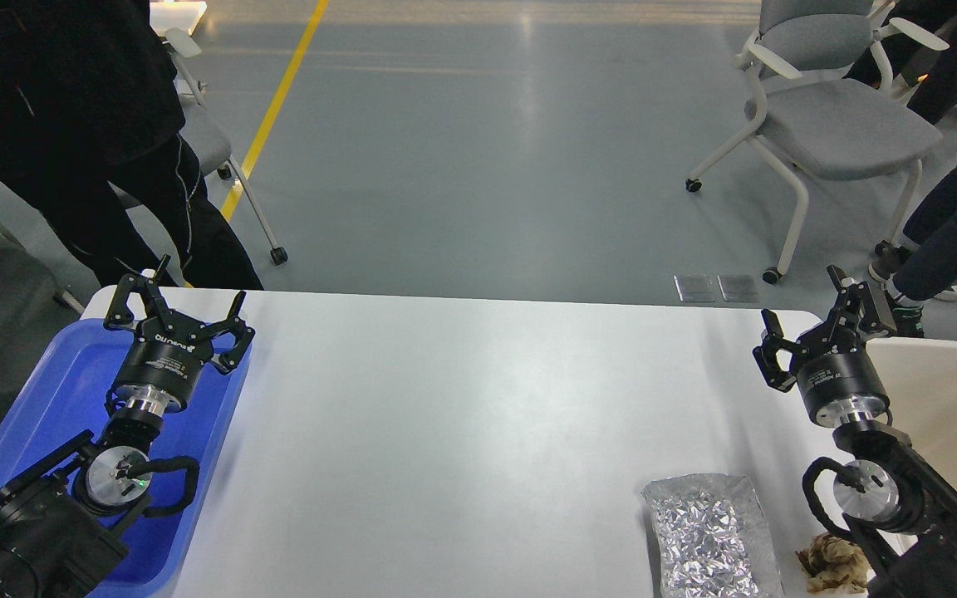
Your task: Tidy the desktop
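Observation:
The desktop [478,399] is a wide white tabletop with rounded corners filling the lower half of the head view. On its near right lies a crinkled silver foil bag [709,536], and just right of it a crumpled brown paper scrap [831,563]. My left gripper [196,301] hovers open and empty over the far end of the blue tray. My right gripper [802,303] is open and empty above the desktop's right edge, well behind the foil bag.
A blue plastic tray [46,399] lies at the left edge under my left arm. A beige bin [952,399] stands at the right edge beside my right arm. Beyond the table are chairs [836,116] and standing people [71,133].

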`<state>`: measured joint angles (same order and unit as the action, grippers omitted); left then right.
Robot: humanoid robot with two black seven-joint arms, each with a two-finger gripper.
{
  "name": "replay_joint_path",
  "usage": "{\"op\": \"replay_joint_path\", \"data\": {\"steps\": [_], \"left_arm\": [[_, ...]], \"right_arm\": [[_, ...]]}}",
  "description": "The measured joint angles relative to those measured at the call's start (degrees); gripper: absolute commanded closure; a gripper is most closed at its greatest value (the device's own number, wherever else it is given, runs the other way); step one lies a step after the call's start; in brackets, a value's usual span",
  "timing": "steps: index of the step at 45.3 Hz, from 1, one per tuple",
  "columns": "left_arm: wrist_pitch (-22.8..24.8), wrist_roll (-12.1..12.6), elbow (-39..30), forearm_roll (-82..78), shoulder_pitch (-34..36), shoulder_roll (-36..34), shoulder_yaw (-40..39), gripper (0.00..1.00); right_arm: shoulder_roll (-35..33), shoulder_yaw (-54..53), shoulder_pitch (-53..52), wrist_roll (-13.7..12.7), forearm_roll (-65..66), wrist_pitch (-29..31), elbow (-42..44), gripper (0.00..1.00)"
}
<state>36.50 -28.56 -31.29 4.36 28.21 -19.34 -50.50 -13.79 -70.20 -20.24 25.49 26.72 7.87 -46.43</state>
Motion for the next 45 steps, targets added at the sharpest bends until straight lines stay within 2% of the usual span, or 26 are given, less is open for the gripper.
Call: {"op": "replay_joint_path", "data": {"steps": [32,36,45], "left_arm": [[0.0,0.0,0.0,0.0,0.1,0.0,0.0,0.00],[0.0,0.0,0.0,0.0,0.1,0.0,0.0,0.00],[0.0,0.0,0.0,0.0,0.1,0.0,0.0,0.00]], "right_arm": [[-0.2,-0.1,-0.9,-0.3,0.0,0.1,-0.4,0.00],[-0.2,-0.2,-1.1,-1.3,0.0,-0.2,-0.7,0.00],[-2.1,-0.5,-1.4,-5.8,0.0,-1.7,-4.3,0.00]]}}
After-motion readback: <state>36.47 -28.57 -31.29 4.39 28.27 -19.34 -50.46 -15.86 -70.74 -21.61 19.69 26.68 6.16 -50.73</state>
